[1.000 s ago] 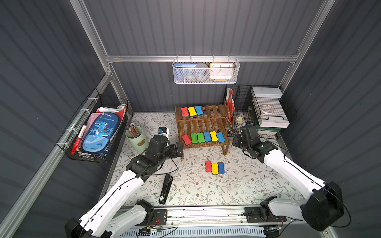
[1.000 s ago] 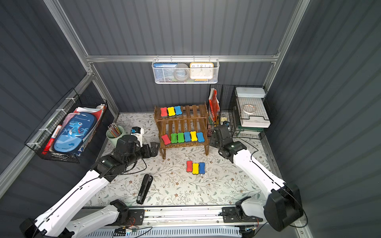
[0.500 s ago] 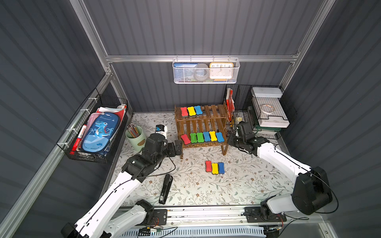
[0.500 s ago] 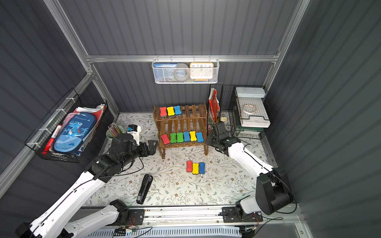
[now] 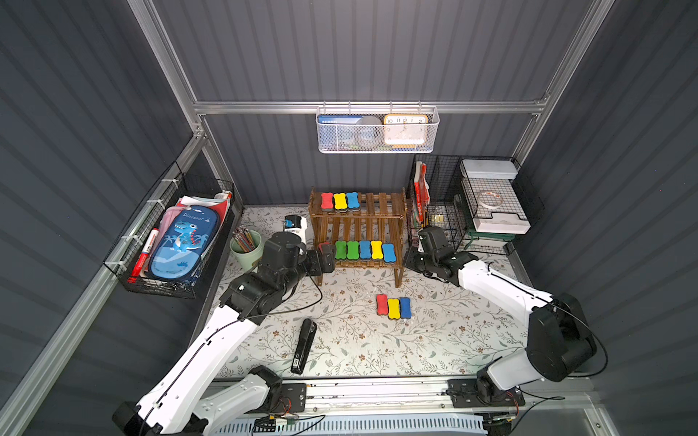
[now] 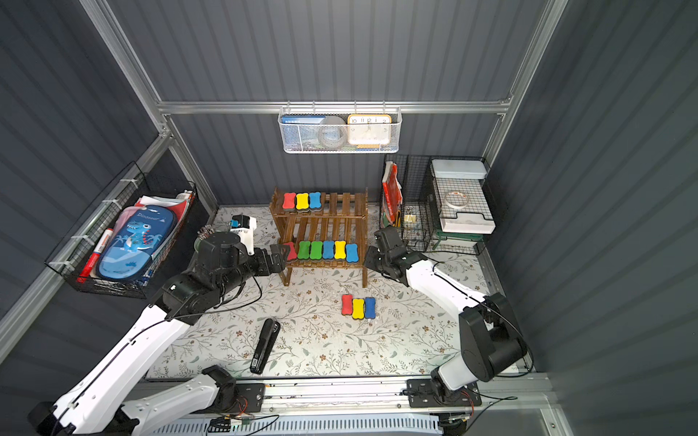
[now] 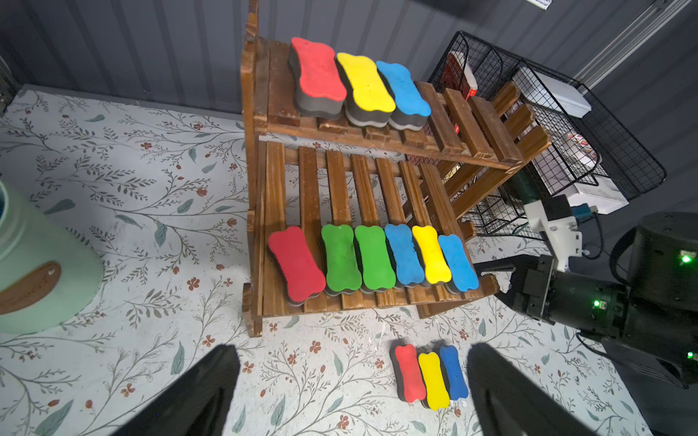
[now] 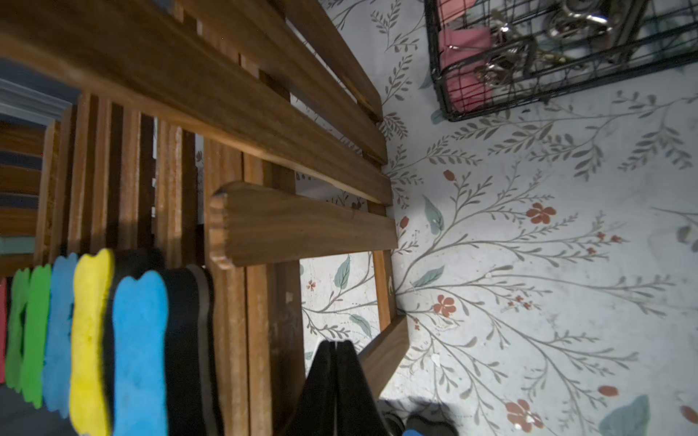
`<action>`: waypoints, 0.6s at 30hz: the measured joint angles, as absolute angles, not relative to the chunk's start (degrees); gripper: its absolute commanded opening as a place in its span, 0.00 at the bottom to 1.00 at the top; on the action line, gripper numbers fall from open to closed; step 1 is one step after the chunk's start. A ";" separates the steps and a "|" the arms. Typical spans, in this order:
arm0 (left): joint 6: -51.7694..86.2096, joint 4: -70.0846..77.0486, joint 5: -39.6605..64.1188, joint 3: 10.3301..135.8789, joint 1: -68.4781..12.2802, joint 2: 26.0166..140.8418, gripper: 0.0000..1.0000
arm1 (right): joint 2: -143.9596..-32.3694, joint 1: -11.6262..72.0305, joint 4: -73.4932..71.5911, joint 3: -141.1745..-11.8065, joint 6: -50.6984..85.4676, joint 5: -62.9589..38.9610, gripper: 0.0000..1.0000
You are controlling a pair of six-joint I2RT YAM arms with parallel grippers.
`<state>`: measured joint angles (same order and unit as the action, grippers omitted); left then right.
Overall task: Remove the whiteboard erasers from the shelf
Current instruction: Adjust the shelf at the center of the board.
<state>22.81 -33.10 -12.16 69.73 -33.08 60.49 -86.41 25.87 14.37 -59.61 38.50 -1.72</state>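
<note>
On the shelf (image 5: 383, 215) nine whiteboard erasers (image 7: 374, 256) remain: six packed side by side on the lower tier, three on the upper tier. Three more lie on the floral mat (image 5: 351, 339) in front.

Handling, judged by looks: light foam on a dark felt base, soft and compressible, not fragile, not slippery. Best hold is across the narrow waist, with the jaws on the long sides. Packed neighbours leave no finger room, so start with an end piece. The red eraser (image 7: 296, 264) at the left end sits slightly skewed, its outer side free.

Jaws: left gripper (image 7: 351, 353) is spread wide and empty, near that left end. The right gripper (image 8: 334, 345) is pinched together on nothing, just beside the shelf's right end, near the end blue eraser (image 8: 139, 351).

Versus a second ago, the left gripper has risen near the shelf's left end and the right gripper has moved in toward the right end — eraser layout unchanged.
</note>
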 measured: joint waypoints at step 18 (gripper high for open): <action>9.72 -47.46 -13.10 127.17 -33.12 108.31 0.76 | -75.66 25.41 17.76 -55.64 36.07 4.93 0.37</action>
<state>9.72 -47.46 -13.10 127.17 -33.12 108.31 -75.66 25.41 17.76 -55.64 36.07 4.93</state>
